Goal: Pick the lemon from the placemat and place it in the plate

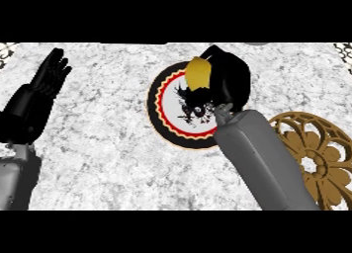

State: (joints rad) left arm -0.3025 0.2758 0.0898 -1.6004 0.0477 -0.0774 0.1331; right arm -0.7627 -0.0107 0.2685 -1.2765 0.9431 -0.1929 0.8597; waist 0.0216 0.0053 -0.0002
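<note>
1. Lemon (199, 72) is what you are after, but first, far left, your left hand (42, 88) rests open, fingers straight and up.
2. At center you see the plate (171, 106); above its upper edge your right hand (226, 74) curls around the yellow lemon.
3. Far right lies the gold lattice placemat (325, 158).

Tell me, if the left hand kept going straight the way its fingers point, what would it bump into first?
Probably nothing: the left hand rests open at the view's left, fingers aimed up and slightly right over bare counter. How high they tilt is unclear.
</note>
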